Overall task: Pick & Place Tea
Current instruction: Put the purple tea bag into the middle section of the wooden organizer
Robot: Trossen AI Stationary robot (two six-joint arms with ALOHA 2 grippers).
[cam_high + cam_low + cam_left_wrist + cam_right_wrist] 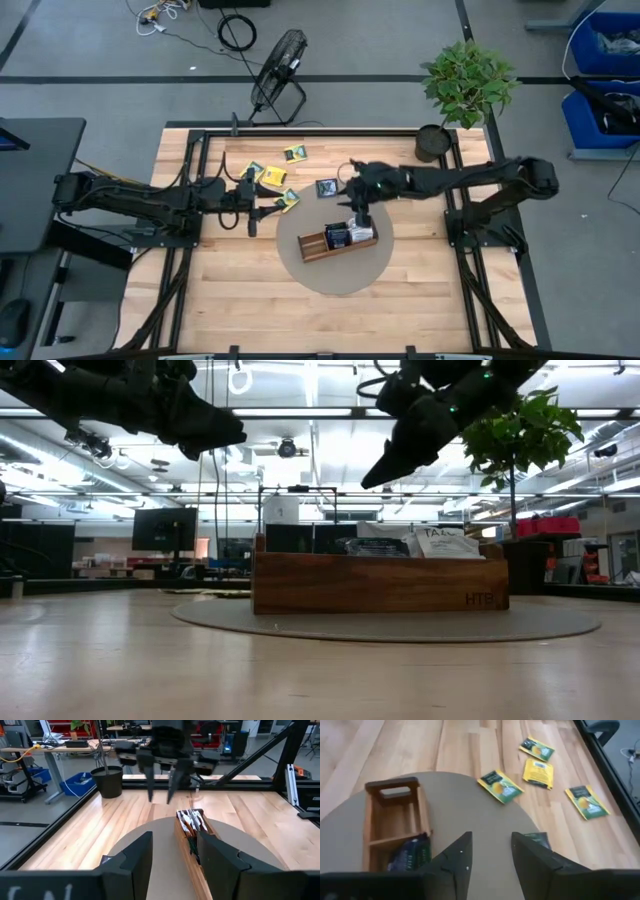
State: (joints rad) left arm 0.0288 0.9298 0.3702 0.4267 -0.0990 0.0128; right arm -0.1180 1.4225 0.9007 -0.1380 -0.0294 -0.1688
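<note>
While the right claw (356,207) hangs spread and empty above the wooden tray (337,243), we judge the next pick should be the dark sachet (326,187) just beside the round mat (300,272): come straight down and pinch it flat by its edges. The left claw (252,207) waits spread too, holding nothing, near the yellow-and-green sachets (271,175) scattered on the surface (230,300). Several sachets already stand in the tray. Beyond the surface we see a potted plant (466,82), a floor fan (279,62) and blue bins (606,45).
</note>
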